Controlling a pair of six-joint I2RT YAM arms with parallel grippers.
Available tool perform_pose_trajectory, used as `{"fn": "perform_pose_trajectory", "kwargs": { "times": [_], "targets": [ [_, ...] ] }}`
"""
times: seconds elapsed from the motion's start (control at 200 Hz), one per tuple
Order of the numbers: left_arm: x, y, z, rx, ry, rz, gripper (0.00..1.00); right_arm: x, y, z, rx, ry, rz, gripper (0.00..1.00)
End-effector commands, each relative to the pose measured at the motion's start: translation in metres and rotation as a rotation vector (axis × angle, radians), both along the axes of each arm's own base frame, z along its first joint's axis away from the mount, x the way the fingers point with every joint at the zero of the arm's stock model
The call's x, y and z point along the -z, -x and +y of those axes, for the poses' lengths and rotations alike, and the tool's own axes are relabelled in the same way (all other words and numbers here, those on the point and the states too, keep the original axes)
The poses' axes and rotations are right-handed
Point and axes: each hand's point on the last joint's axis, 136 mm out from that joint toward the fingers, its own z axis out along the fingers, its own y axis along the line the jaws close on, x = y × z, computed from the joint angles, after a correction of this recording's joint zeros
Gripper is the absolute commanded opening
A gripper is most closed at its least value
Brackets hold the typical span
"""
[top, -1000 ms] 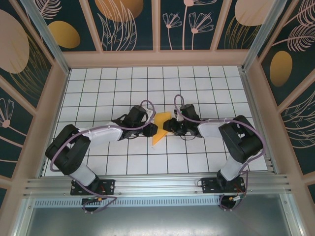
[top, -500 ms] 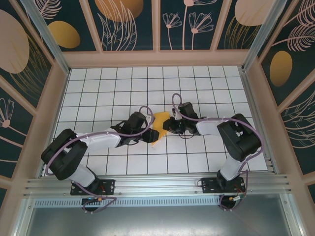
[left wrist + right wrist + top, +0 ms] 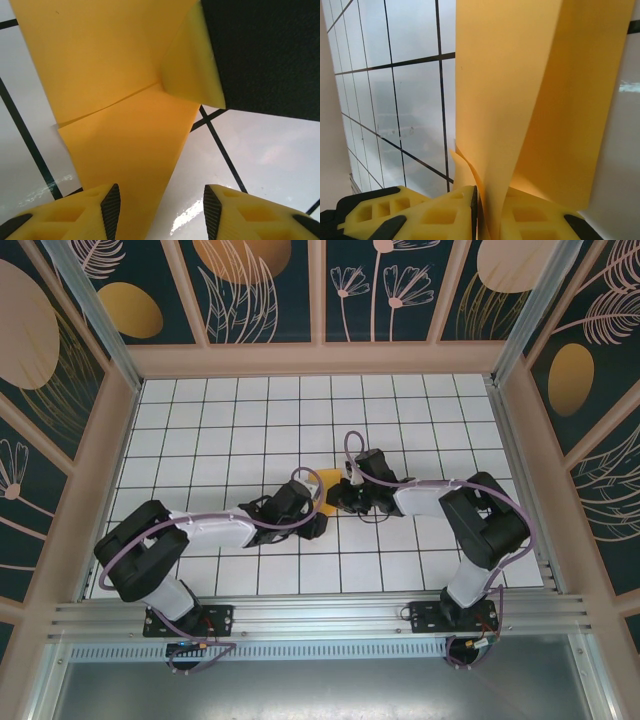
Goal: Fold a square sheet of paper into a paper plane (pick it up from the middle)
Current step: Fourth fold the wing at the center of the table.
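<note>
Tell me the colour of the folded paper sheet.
Plain bright orange: the thin folded paper sheet shows best in the left wrist view.

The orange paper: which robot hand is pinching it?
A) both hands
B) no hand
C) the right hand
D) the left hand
C: the right wrist view shows the right hand with its fingers shut on the orange paper, while the left hand has its fingers standing apart, not squeezing.

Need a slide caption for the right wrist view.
The right gripper pinches the folded orange paper, white gridded table behind.
</note>
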Motion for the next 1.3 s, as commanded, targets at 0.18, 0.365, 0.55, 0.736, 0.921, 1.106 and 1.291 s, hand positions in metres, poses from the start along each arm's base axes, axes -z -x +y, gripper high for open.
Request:
{"fn": "perform_pose_trajectory", "kwargs": {
  "times": [0.18, 0.365, 0.55, 0.736, 0.921, 1.106, 1.291],
  "targets": [
    [0.0, -0.015, 0.006, -0.085, -0.065, -0.072, 0.46, -0.02, -0.005, 0.006, 0.026, -0.011, -0.017, 0.19],
    [0.002, -0.015, 0.005, -0.082, -0.074, -0.077, 0.46, -0.024, -0.006, 0.007, 0.034, -0.016, -0.019, 0.19],
    [0.0, -0.013, -0.002, -0.065, -0.082, -0.091, 0.47, -0.028, -0.008, 0.008, 0.045, -0.018, -0.021, 0.19],
    [0.001, -0.015, -0.001, -0.078, -0.101, -0.103, 0.48, -0.029, -0.008, 0.009, 0.045, -0.017, -0.018, 0.19],
    [0.006, -0.018, 0.006, -0.103, -0.154, -0.106, 0.43, -0.033, -0.01, 0.01, 0.044, -0.025, -0.026, 0.19],
    [0.009, -0.016, 0.009, -0.106, -0.164, -0.098, 0.34, -0.031, -0.011, 0.009, 0.052, -0.016, -0.023, 0.19],
    [0.009, -0.015, 0.015, -0.117, -0.173, -0.102, 0.31, -0.03, -0.01, 0.008, 0.052, -0.008, -0.023, 0.19]
  ]
}}
